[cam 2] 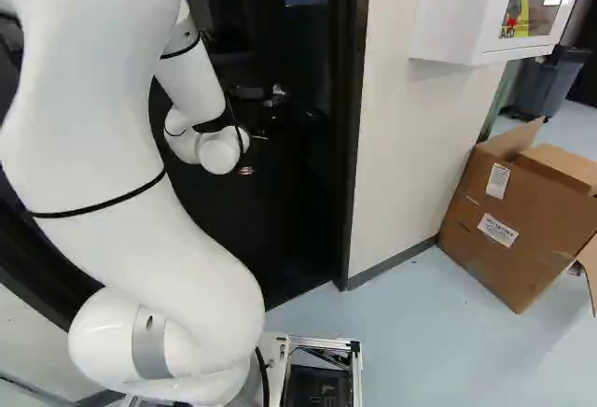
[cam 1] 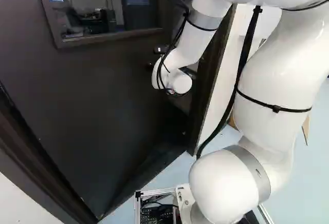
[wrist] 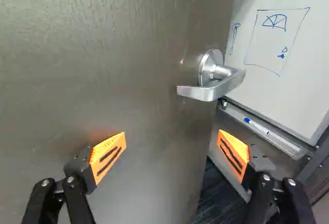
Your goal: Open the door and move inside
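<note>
The door (cam 1: pixel 92 111) is seen standing partly open ahead of the arm (cam 1: pixel 272 75), its dark face filling much of the left base view, with a window (cam 1: pixel 110 5) set in its upper part. In the wrist view, a silver lever handle (wrist: pixel 213 88) is shown mounted near the door's free edge, ahead of the end effector (cam 2: pixel 246 171) and out of its grasp. The two fingers are spread well apart and nothing is gripped between their orange pads (wrist: pixel 108 157). One finger is set in front of the door's face, though whether it is touched cannot be told; the other is seen against the opening past the edge. Through that opening, a whiteboard (wrist: pixel 275 39) marked in red and blue is revealed, with a marker (wrist: pixel 256 126) laid on the ledge (wrist: pixel 267 134) below it and dark carpet (wrist: pixel 218 198) lower down. The doorway is bordered by a dark frame (cam 2: pixel 353 146), beside which a pale wall (cam 2: pixel 401 136) is seen in the right base view. A white cabinet (cam 2: pixel 452 15) is mounted on that wall, and an open cardboard box (cam 2: pixel 522 225) is tilted on the pale floor (cam 2: pixel 429 332) near it.
</note>
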Robot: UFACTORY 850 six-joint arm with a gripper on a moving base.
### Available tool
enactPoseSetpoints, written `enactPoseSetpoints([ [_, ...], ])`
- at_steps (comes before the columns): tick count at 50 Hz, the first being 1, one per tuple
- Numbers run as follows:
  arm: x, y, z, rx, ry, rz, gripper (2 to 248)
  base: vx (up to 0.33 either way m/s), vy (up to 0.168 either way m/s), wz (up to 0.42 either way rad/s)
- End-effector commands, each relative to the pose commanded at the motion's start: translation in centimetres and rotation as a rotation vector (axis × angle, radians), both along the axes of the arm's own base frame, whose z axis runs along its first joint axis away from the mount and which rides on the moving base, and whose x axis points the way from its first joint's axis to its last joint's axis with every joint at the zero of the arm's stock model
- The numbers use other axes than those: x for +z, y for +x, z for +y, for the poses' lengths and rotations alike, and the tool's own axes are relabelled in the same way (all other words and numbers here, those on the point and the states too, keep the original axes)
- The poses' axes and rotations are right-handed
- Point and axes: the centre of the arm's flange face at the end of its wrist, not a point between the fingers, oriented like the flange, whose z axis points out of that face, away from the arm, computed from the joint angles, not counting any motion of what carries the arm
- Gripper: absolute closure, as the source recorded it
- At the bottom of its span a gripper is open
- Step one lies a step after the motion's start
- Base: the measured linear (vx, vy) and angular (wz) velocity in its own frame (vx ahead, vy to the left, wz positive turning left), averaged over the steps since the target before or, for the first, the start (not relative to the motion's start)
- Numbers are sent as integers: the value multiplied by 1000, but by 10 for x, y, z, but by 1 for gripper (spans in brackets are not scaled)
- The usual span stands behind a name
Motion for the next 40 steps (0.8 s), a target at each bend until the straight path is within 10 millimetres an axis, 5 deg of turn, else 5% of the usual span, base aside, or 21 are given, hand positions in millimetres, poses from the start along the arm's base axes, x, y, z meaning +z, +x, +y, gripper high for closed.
enactPoseSetpoints([
  [40, -3, 37, 61, 96, 7, -14, 3, 0, 0, 0],
])
